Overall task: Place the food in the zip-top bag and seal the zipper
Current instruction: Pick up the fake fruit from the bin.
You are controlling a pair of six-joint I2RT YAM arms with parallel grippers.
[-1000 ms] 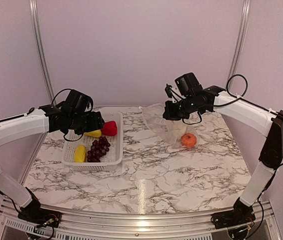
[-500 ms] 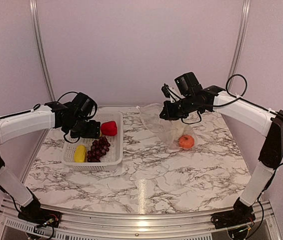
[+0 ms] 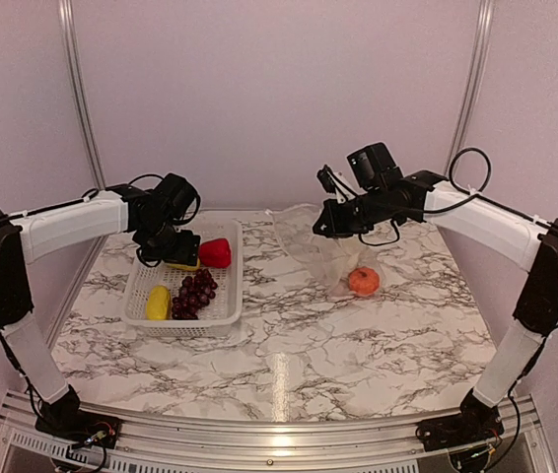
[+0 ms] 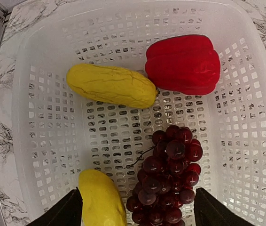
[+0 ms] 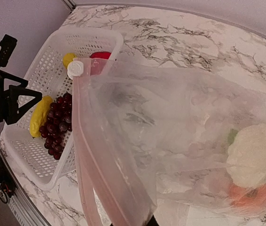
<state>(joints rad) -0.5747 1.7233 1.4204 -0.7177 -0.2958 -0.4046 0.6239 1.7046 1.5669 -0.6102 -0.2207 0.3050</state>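
Right gripper (image 3: 330, 227): pinching zip-top bag (image 5: 180, 127) at mouth edge, mouth end held up | left gripper (image 4: 137, 212): spread wide, hovering over basket (image 4: 20, 117) | in bag: orange fruit (image 5: 248, 195), whitish piece (image 5: 253, 155) | in basket: red pepper (image 4: 183, 63), yellow pieces (image 4: 110, 85), grape bunch (image 4: 168, 188) | handling: probably floppy, slick film, best gripped along stiffer zipper (image 5: 83, 155); toys light and hard.

The left arm (image 3: 67, 225) and right arm (image 3: 481, 219) are white tubular links joined by black elbows and wrists. Thin black cables (image 3: 467, 149) loop above each forearm. Black bases (image 3: 453, 431) sit at the bottom corners. The left wrist view shows black wedge-shaped fingers (image 4: 67, 212) in its lower corners.
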